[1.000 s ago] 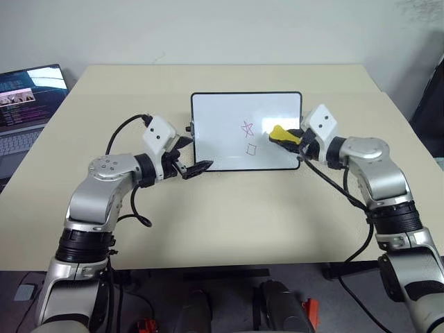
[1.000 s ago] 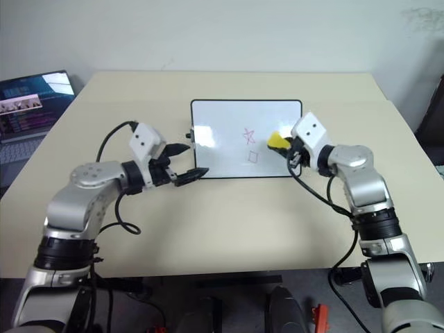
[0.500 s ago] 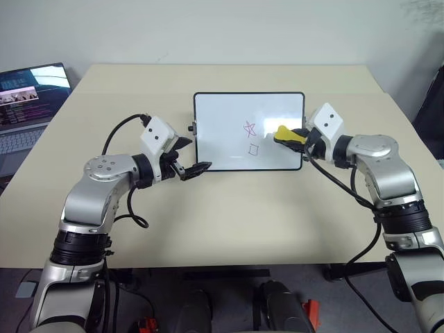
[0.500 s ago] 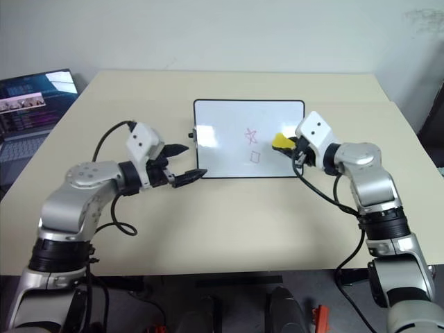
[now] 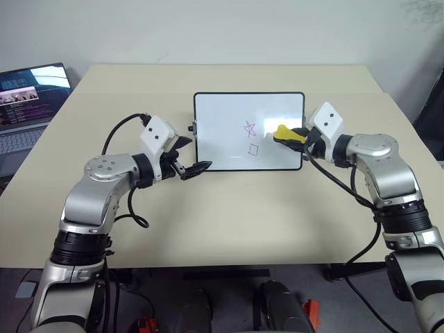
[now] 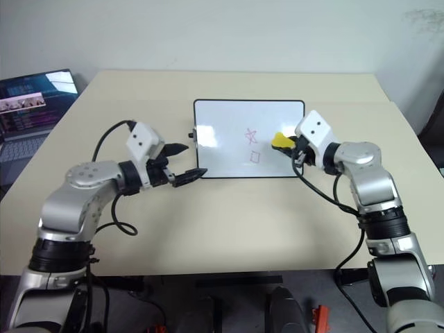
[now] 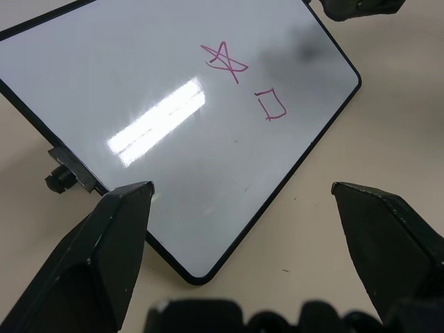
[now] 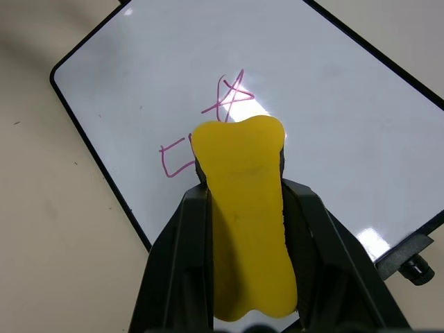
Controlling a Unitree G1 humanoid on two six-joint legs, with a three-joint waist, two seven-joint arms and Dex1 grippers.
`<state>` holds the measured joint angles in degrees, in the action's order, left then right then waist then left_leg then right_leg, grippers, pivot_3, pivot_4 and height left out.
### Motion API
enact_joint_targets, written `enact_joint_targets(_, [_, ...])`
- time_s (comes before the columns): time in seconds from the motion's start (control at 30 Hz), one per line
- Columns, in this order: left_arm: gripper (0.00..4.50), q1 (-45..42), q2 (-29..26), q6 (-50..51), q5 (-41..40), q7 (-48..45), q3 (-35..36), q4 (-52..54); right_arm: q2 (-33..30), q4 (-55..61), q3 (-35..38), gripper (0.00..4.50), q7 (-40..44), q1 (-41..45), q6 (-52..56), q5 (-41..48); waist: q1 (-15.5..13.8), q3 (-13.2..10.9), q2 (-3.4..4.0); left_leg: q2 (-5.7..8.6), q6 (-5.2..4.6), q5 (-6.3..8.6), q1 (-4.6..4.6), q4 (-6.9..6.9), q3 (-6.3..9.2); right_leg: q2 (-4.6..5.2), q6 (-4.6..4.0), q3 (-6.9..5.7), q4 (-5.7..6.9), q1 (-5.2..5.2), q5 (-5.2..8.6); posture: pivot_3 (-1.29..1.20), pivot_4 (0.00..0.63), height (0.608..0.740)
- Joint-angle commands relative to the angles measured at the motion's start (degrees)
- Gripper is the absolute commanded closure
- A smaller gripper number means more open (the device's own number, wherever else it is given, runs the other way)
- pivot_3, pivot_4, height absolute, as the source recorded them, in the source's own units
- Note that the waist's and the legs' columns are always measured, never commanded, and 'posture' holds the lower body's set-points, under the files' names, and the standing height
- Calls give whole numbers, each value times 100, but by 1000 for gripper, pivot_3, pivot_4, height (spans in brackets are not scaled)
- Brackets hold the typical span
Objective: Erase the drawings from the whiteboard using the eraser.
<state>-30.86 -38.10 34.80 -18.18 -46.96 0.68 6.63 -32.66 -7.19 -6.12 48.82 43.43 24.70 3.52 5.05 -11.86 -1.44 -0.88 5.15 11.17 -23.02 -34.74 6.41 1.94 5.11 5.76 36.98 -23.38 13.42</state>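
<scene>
The whiteboard [image 5: 222, 125] stands propped up on the table in front of me, a little beyond both hands. Two red drawings show on it, a star-like scribble [image 5: 248, 128] and below it a small square [image 5: 253, 148]. My right gripper [image 5: 288, 134] is shut on the yellow eraser [image 5: 283, 132], which is over the board's right part, just right of the star. In the right wrist view the eraser [image 8: 246, 208] sticks out between the fingers, its tip near the star [image 8: 229, 97] and the square [image 8: 177, 158]. My left gripper [image 5: 195, 157] is open at the board's near left corner, holding nothing.
The board rests on a beige table [image 5: 229, 222]. An open laptop [image 5: 28, 97] stands off the table's left edge. A dark object [image 5: 431, 111] shows at the right edge. Small black knobs [image 7: 59, 182] stick out from the board's short sides.
The whole picture has shifted slightly, so the camera moved. Both arms, the eraser and the board keep their places.
</scene>
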Motion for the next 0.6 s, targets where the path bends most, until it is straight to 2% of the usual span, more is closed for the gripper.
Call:
enact_joint_targets(0.03, [0, 66, -127, 31, -117, -80, 126, 265, -109, 288, -63, 3482, 180, 24, 179, 79, 1, 0, 0, 0, 0, 0, 0, 0, 0, 0, 0, 0, 0, 0, 0, 0, 150, 740])
enact_joint_targets(0.6, [0, 37, -108, 20, -132, -46, 111, 246, -637, 376, -160, 3482, 534, 53, 1253, 92, -22, 0, -1, 0, 0, 0, -1, -3, 0, 1, 0, -1, 0, 0, 1, 0, 150, 740])
